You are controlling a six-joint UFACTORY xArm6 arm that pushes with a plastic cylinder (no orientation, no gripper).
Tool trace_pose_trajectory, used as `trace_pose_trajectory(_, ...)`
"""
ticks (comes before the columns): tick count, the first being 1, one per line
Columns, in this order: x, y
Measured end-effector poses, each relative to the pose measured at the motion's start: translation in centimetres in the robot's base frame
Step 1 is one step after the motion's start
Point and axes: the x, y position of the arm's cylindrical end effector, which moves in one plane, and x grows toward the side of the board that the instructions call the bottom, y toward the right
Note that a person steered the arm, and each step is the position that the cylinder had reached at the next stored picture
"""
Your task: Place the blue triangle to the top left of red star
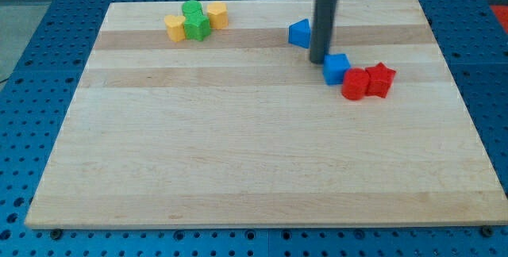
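Observation:
The blue triangle lies near the view's top, right of centre. My tip touches the board just right of and below it, between it and a blue cube. The red star sits at the view's right, touching a red block on its left. The blue cube touches that red block's upper left. The blue triangle is up and to the left of the red star, about a hundred pixels away.
At the view's top left sits a cluster: a yellow block, a green block, a green star-like block and a yellow block. The wooden board lies on a blue perforated table.

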Motion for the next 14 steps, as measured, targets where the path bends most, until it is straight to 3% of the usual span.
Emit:
trace_pose_trajectory(1,1.1,-0.5)
trace_pose_trajectory(2,-0.7,-10.6)
trace_pose_trajectory(5,-11.0,-8.7)
trace_pose_trajectory(6,-7.1,-4.4)
trace_pose_trajectory(7,-0.4,-3.7)
trace_pose_trajectory(8,0.6,-3.8)
trace_pose_trajectory(9,-3.3,-5.7)
trace_pose_trajectory(10,-3.6,-3.8)
trace_pose_trajectory(11,-0.5,-3.8)
trace_pose_trajectory(14,-1.5,0.7)
